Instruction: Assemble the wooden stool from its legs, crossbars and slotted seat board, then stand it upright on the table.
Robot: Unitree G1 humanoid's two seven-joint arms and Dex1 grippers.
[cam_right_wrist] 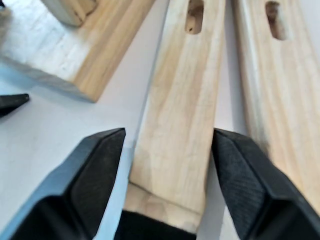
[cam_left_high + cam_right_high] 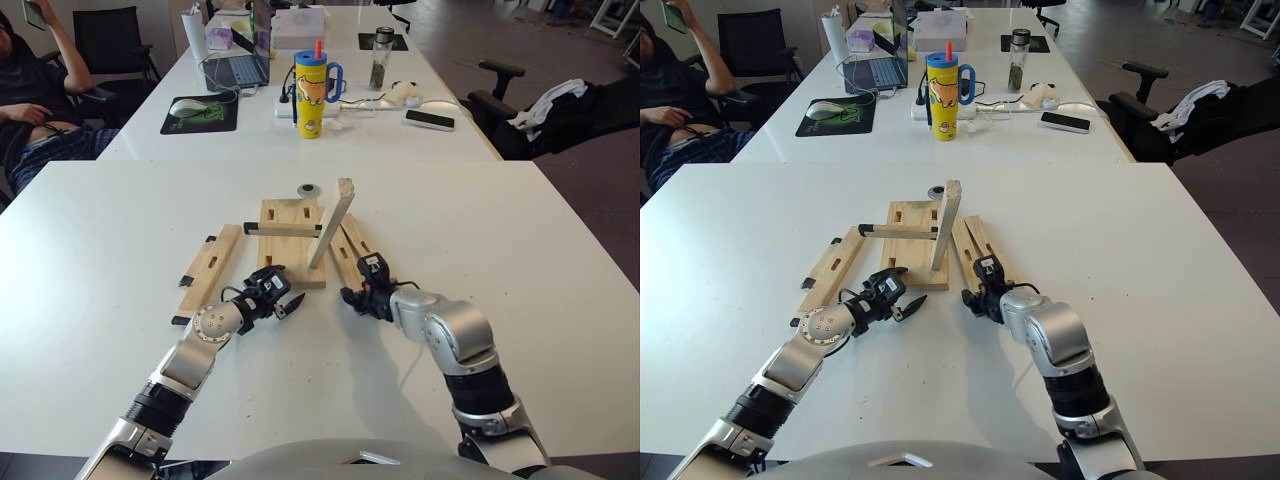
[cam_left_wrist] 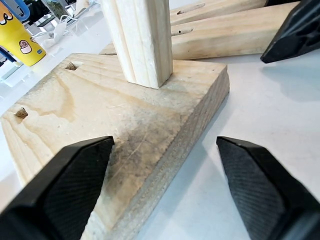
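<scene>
- Wooden seat board [image 2: 285,240] lies flat at the middle of the white table [image 2: 100,230].
- An upright leg [image 2: 333,222] stands on the board near its near right corner and tilts to the right.
- A crossbar [image 2: 283,229] runs leftward from the upright leg, above the board.
- Two flat legs [image 2: 355,245] lie side by side just right of the board.
- A slotted piece lies left of the board, apart from it.
- Left gripper [image 2: 285,300]: fingers apart, set at the board's near edge. One finger [image 3: 65,185] is over the top face and the other is beside the board above the table.
- Right gripper [image 1: 170,135]: fingers apart, straddling the near end of the inner flat leg without clamping it.
</scene>
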